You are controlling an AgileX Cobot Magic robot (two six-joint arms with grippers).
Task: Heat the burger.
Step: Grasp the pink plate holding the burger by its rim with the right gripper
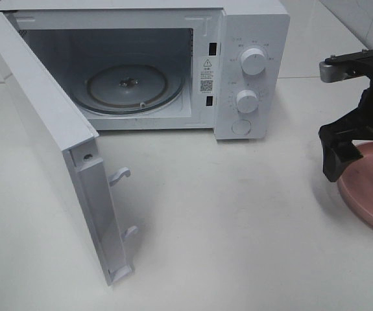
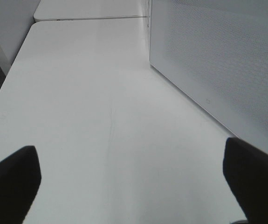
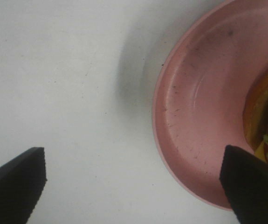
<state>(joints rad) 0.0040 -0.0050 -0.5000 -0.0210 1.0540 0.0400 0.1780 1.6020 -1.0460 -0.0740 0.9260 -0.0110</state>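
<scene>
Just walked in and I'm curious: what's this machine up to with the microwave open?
A two-armed robot is meant to heat a burger. The microwave door is wide open, its glass turntable empty. The burger sits on a pink plate to the right; the right gripper hangs open over the plate's edge, holding nothing. The left gripper, also open, is over bare table by the door.

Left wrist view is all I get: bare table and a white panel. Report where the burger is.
Observer: The burger sits on a pink plate, shown by the right wrist view.
Operator: State the right gripper.
Observer: The right gripper is open over the plate's rim, holding nothing.
Operator: Check the microwave.
Observer: The microwave has its door swung open, and its glass turntable is bare.
</scene>
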